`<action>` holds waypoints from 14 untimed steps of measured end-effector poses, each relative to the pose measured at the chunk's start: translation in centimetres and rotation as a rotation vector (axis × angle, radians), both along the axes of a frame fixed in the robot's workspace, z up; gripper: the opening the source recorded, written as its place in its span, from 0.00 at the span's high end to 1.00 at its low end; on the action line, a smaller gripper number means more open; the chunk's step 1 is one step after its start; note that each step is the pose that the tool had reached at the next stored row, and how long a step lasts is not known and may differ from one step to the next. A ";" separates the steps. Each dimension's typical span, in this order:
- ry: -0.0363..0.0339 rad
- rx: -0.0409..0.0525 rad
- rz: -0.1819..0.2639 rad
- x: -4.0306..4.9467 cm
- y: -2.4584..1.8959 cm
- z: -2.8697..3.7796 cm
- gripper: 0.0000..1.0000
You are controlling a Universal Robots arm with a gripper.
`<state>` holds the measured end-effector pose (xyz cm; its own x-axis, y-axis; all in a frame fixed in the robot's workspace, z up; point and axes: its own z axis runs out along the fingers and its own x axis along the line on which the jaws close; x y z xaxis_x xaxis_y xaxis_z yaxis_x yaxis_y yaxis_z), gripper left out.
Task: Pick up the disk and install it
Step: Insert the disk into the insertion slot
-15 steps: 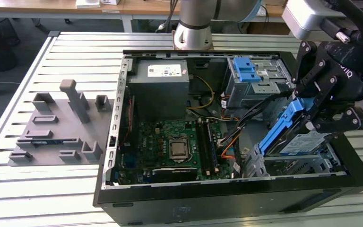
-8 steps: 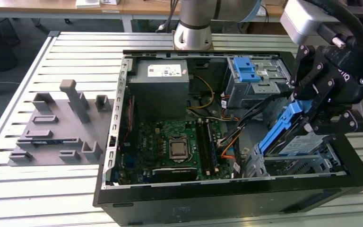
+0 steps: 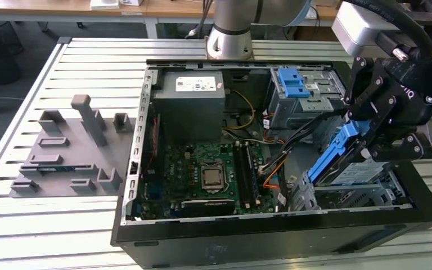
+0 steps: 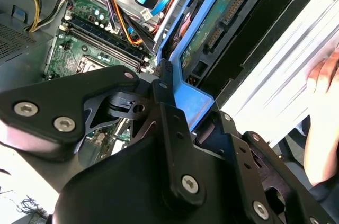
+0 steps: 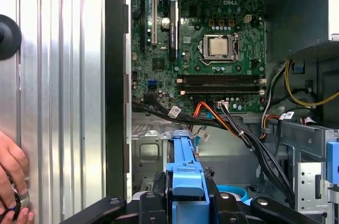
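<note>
The disk (image 3: 353, 171) is a silver drive in a blue plastic frame (image 3: 327, 156). It hangs tilted, one end up, over the metal drive cage (image 3: 366, 197) at the front corner of the open computer case on the exterior view's right. My gripper (image 3: 372, 147) is shut on the upper end of the blue frame. In the first wrist view the frame's blue tab (image 5: 185, 173) sits between my black fingers (image 5: 153, 203). In the second wrist view the disk's green circuit-board underside (image 4: 212, 28) rises away from my gripper (image 4: 177, 105).
Inside the case are a grey power-supply box (image 3: 193, 93), a bare blue bracket (image 3: 295, 84) in the rear bay, the motherboard (image 3: 208, 174) and orange and black cables (image 3: 276, 169) beside the cage. A grey fixture (image 3: 73, 152) lies on the slatted table. A person's hand (image 5: 10, 173) rests outside the case.
</note>
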<state>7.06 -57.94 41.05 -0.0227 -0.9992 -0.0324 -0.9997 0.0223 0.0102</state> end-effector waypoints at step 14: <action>0.0000 -0.0001 0.000 0.00 0.00 -0.01 0.63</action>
<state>7.06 -57.94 41.04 -0.0227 -0.9992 -0.0323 -0.9997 0.0223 0.0102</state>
